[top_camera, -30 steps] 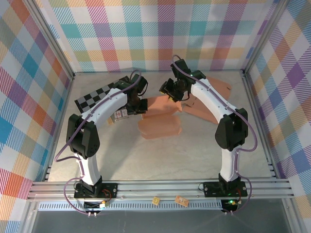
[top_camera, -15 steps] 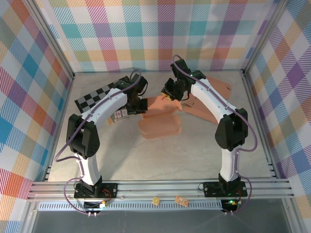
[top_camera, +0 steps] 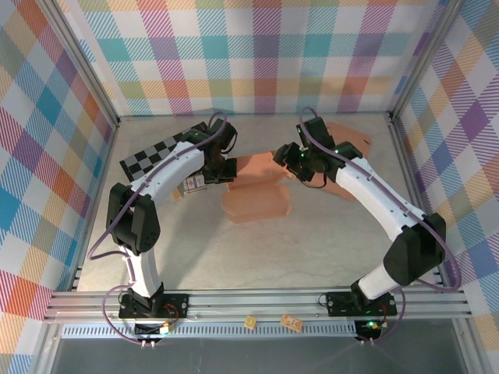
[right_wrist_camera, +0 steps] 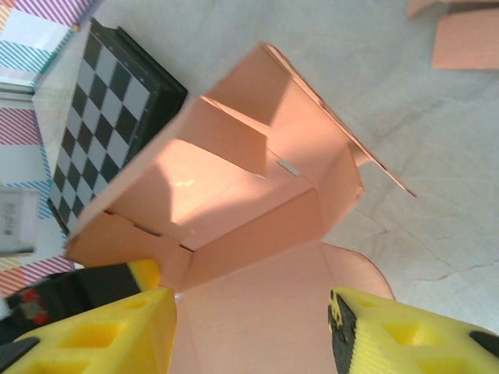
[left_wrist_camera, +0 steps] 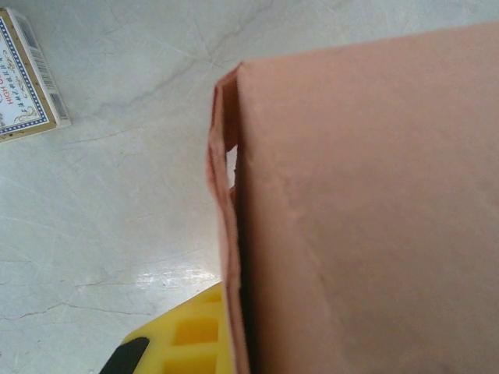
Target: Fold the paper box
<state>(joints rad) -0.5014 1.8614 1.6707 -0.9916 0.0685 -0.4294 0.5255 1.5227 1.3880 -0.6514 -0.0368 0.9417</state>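
- Paper box (top_camera: 253, 187): salmon-pink card, partly erected, standing near the middle of the tabletop (top_camera: 257, 257) between the two arms; a broad flap lies flat on the surface on the near side.
- Left claw (top_camera: 224, 173): pressed together on the box's left wall. The left wrist view shows the wall's doubled edge running upward, with one yellow finger (left_wrist_camera: 183, 343) just beside it (the other finger is hidden behind the card).
- Right claw (right_wrist_camera: 249, 327): fingers apart, poised over the box's right end. Its wrist view looks into the open interior, where folded inner panels meet at a corner; nothing sits between the pads.
- Checkerboard (top_camera: 152, 156): black-and-white board lying flat, left of the box and beneath the left arm.
- Printed packet (left_wrist_camera: 23, 78): small carton lying on the tabletop, apart from the box's left wall.
- Loose card pieces (top_camera: 355, 140): same salmon colour, lying flat at the far right.
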